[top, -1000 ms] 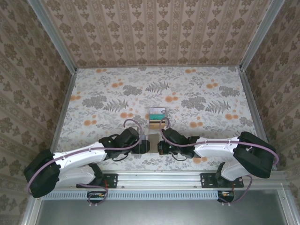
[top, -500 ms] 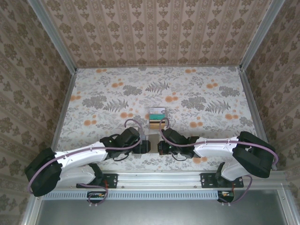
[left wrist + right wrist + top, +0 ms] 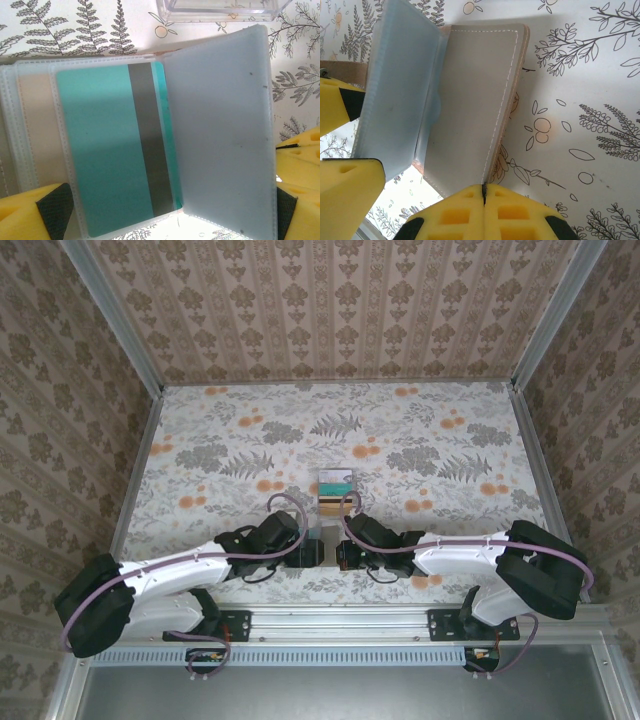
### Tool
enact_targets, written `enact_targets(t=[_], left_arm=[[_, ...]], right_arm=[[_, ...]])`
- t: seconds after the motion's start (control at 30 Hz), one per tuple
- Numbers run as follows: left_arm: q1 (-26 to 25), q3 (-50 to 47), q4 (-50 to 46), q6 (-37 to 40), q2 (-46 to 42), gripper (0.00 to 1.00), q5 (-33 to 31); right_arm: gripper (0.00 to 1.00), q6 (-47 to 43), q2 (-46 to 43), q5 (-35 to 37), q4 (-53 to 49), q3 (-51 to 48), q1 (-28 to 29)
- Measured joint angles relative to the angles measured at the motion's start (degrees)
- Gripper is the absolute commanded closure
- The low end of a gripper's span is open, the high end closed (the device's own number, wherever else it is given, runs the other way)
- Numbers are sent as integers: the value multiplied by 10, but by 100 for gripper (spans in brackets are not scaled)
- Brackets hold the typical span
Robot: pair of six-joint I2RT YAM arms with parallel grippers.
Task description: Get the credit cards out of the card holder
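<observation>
The card holder (image 3: 470,100) lies open at the near middle of the table (image 3: 450,450), its taupe cover pinched at the edge by the pressed-together right gripper (image 3: 483,192). The left gripper (image 3: 166,192) is spread wide around the clear pockets, where a teal credit card (image 3: 100,155) (stripe side up) sits sleeved. Drawing it out looks to be the step in hand, which calls for nipping the card alone, not the sleeve.

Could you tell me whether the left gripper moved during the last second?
Yes, the left gripper moved slightly rightward, toward the right gripper clamping the card holder, judged against the stacked credit cards.
</observation>
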Motion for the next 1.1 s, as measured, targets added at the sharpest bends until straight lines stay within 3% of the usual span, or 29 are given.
enact_targets(t=[0.73, 0.83, 1.1], left_arm=[[0, 30, -54, 15, -50, 2, -3], [1, 30, -55, 14, -49, 15, -5], [48, 16, -53, 19, -52, 74, -2]], right_arm=[[100, 0, 0, 2, 0, 0, 0], [100, 0, -1, 7, -3, 0, 0], [93, -9, -33, 32, -42, 12, 0]])
